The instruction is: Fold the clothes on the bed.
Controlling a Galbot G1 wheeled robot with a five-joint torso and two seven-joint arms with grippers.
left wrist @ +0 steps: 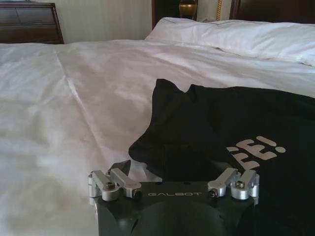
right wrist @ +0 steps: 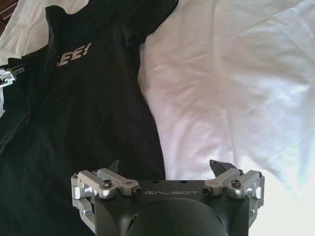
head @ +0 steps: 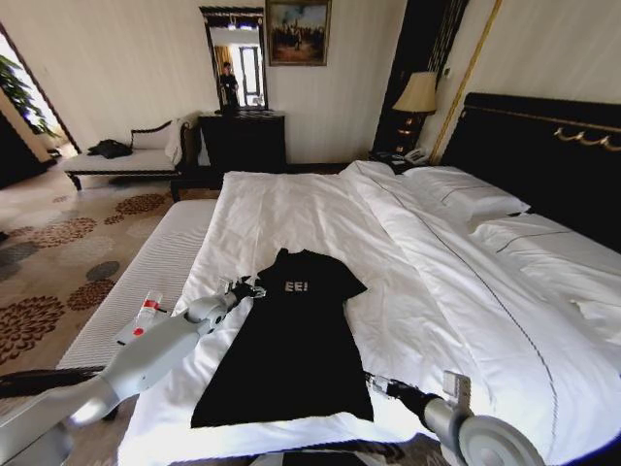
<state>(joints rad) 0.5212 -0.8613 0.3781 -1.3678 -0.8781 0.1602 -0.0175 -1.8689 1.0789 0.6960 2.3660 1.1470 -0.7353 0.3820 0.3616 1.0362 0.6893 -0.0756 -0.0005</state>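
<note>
The T-shirt [head: 291,349] lies flat on the white bed [head: 466,291], in the lower centre of the head view, its collar toward the top of the frame and its hem near the bed's lower edge. White lettering [head: 296,287] crosses the chest. Its left-hand sleeve looks folded in over the body, while the other sleeve spreads out on the duvet.

The left gripper [head: 248,288] sits left of centre in the head view, at the shirt's left-hand shoulder edge. In the left wrist view the same gripper [left wrist: 173,164] has its fingers spread wide, with the dark sleeve fabric lying between them; whether the tips touch the cloth cannot be told, and nothing is pinched.

The right gripper [head: 373,382] is at the lower right of the head view, at the shirt's right-hand side edge, a little above the bottom corner. In the right wrist view it [right wrist: 167,167] is wide open, one fingertip [right wrist: 114,165] over the black cloth and the other over the white sheet, straddling the shirt's side edge and holding nothing.
</note>
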